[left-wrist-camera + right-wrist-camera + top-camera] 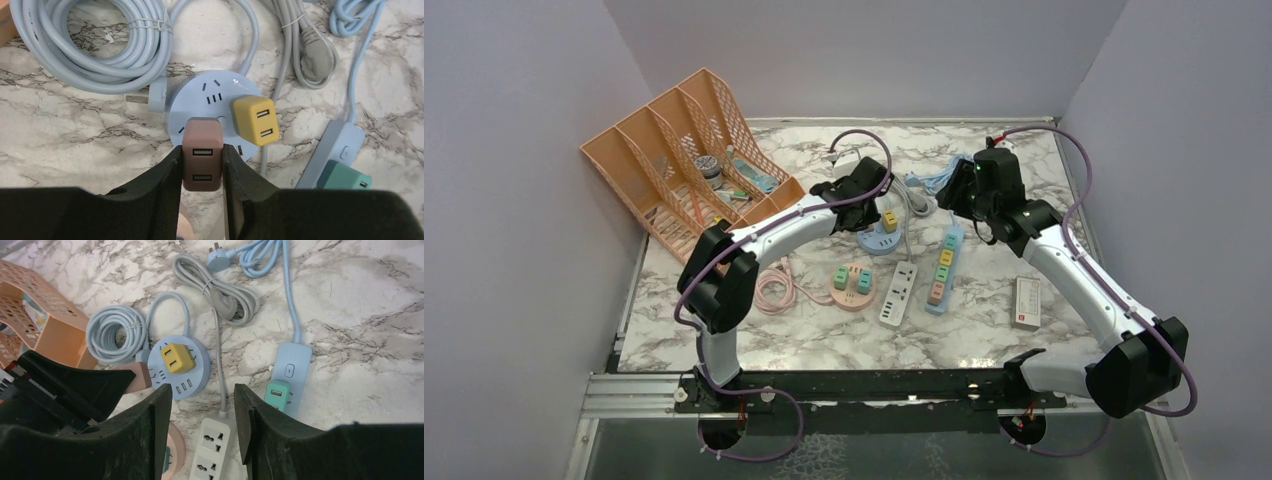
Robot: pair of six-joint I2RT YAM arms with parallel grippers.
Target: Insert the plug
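One brown plug [202,136] is clamped between the fingers of the left pincer [201,159]. Its face with two USB ports is turned up toward the wrist camera, and the long side of that face runs along the fingers. The prongs are hidden. In the left wrist view the plug is seen over the near rim of the round blue hub [210,92]; whether it touches the hub cannot be told.

One yellow plug [253,119] is seated on that hub, just beside the brown one, with its two ports also facing up.

The right pincer [202,390] is held above the bench [824,340] with its fingers apart and nothing between them.

Four socket units are counted on the bench:
- two round hubs, the blue one and a pink one [852,290]
- two straight strips, a white one [898,293] and a blue one [943,300]

Two green plugs are carried by the pink hub. Four plugs are set in a row on the blue strip. With the yellow and the brown, eight plugs are counted.

Three cable bundles are seen beyond the blue hub, and a pink cable [772,290] is coiled beside the pink hub.

One orange rack [674,160] is placed at the far left, and one small white box [1026,302] lies at the right.
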